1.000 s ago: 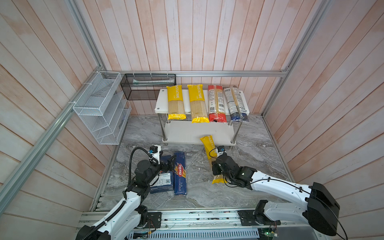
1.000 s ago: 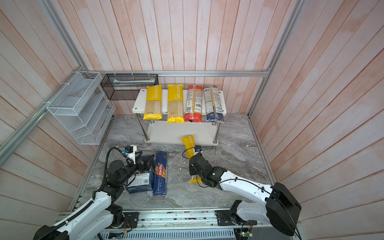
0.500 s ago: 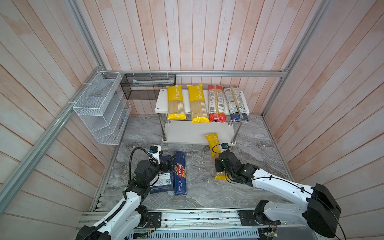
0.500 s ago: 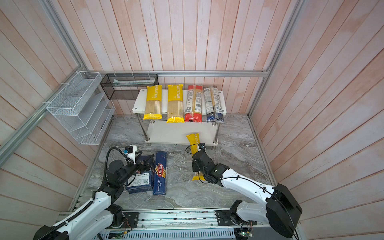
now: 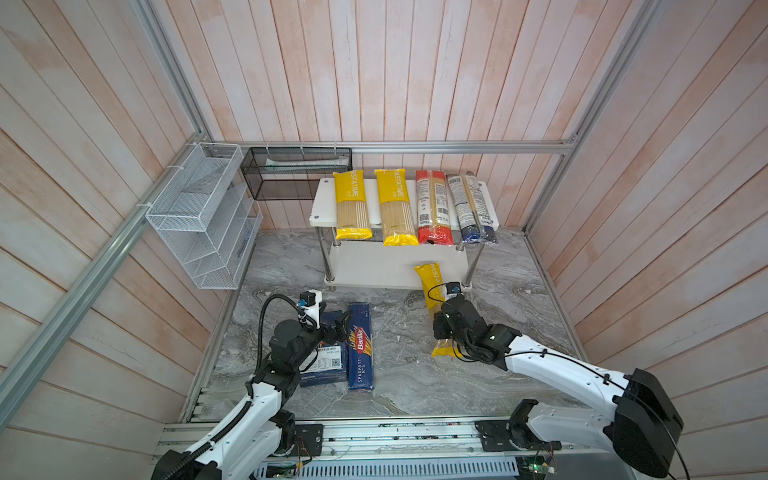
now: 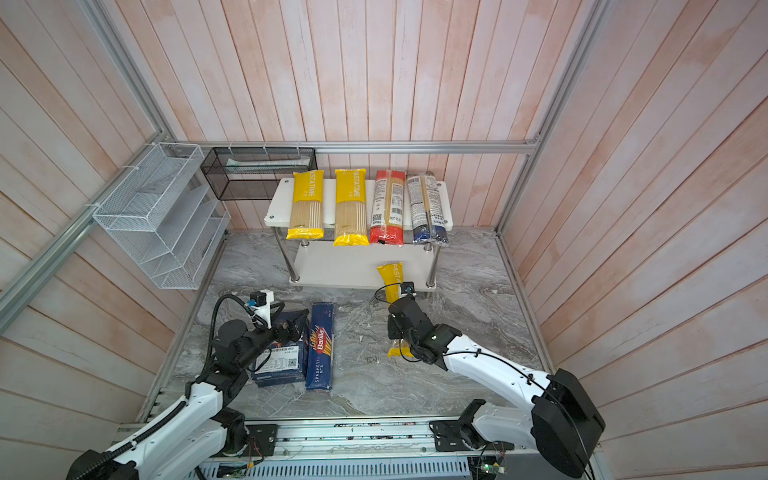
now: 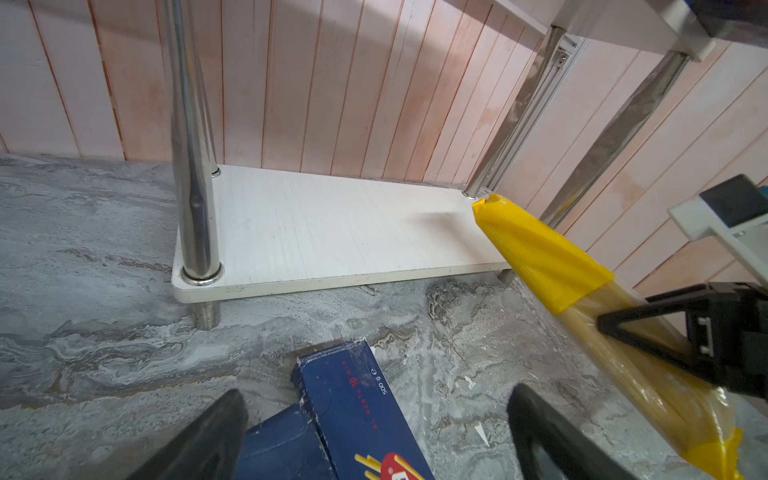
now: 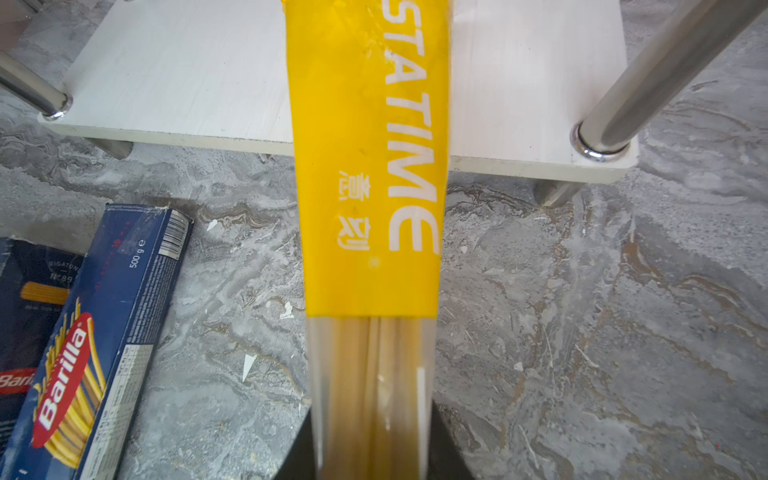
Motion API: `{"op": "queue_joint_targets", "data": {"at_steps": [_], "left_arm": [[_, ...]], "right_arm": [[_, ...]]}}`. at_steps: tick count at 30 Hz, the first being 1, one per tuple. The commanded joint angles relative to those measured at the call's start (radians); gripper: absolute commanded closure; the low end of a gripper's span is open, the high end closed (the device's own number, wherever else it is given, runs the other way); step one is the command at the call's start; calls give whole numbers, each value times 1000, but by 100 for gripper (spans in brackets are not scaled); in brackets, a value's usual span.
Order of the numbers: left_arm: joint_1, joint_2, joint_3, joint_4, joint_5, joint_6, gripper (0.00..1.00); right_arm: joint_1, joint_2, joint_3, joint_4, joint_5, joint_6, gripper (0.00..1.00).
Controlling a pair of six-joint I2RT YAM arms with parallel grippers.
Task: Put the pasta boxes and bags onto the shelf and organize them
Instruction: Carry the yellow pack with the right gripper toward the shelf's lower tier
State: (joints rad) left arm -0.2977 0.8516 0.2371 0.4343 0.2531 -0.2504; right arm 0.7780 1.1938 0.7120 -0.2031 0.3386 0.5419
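Grey marbled bench (image 5: 519,299) carries everything. White wire-mesh rack (image 5: 199,216) hangs on the left wall, with a black mesh basket (image 5: 297,172) on the back rail beside it. The shelf (image 5: 323,203) stands at the back centre. Its top board holds four bags side by side, their near ends overhanging the front edge: two yellow bags (image 5: 352,205), red-ended bag (image 5: 433,208), blue-ended bag (image 5: 471,208). Wide box (image 5: 328,365) and narrow box (image 5: 360,347) lie flat, touching along their long sides, front left on the bench. Right claw (image 8: 370,453) is clamped on the fifth bag (image 5: 430,276), which tilts with its far yellow end over the lower board's front edge, just beside the front right leg (image 5: 469,270); contact with the board cannot be told. Left claw (image 7: 374,440) is spread wide, well above the boxes' far ends.
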Motion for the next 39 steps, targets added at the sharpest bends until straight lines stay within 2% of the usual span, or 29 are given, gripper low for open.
{"op": "queue_joint_targets", "data": {"at_steps": [1, 15, 39], "left_arm": [[-3, -5, 10, 6, -8, 16, 0], [-3, 10, 12, 12, -5, 19, 0], [-2, 7, 10, 11, -10, 20, 0]], "right_arm": [[-31, -39, 61, 93, 23, -20, 85], [-122, 7, 110, 87, 13, -71, 86], [-273, 178, 198, 234, -31, -166, 85]]}}
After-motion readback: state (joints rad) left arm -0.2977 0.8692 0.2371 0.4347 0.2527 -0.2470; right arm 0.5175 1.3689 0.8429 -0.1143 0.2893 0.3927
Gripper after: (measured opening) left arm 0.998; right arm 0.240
